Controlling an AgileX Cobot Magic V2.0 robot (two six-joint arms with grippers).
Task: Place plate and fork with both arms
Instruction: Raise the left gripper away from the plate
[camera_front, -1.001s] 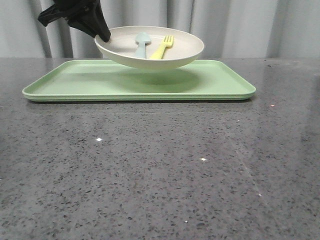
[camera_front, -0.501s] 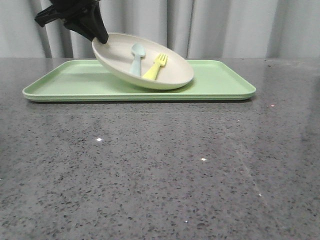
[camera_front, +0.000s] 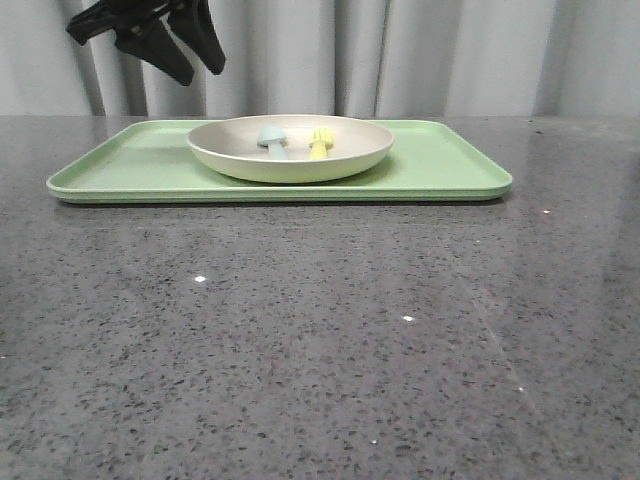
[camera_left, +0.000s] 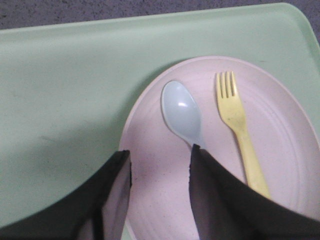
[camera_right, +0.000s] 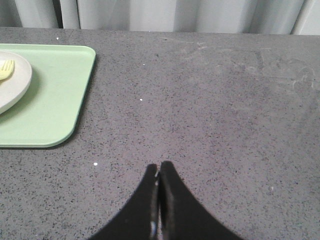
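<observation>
The cream-white plate (camera_front: 290, 150) rests flat on the light-green tray (camera_front: 440, 165). In it lie the yellow fork (camera_front: 319, 143) and a pale blue spoon (camera_front: 272, 140), side by side. My left gripper (camera_front: 200, 68) is open and empty, above the plate's left rim. In the left wrist view the plate (camera_left: 280, 135), the fork (camera_left: 237, 120) and the spoon (camera_left: 181, 112) show below the open left gripper (camera_left: 160, 155). My right gripper (camera_right: 159, 167) is shut and empty over bare table, right of the tray. It does not show in the front view.
The tray (camera_right: 55, 95) lies across the far half of the dark speckled table (camera_front: 320, 340). Grey curtains hang behind. The plate's edge (camera_right: 15, 85) and fork tines (camera_right: 6, 67) show in the right wrist view.
The plate, first held up by its left rim, then tilted down, now rests flat on the tray. My left gripper has opened and let go of it.
</observation>
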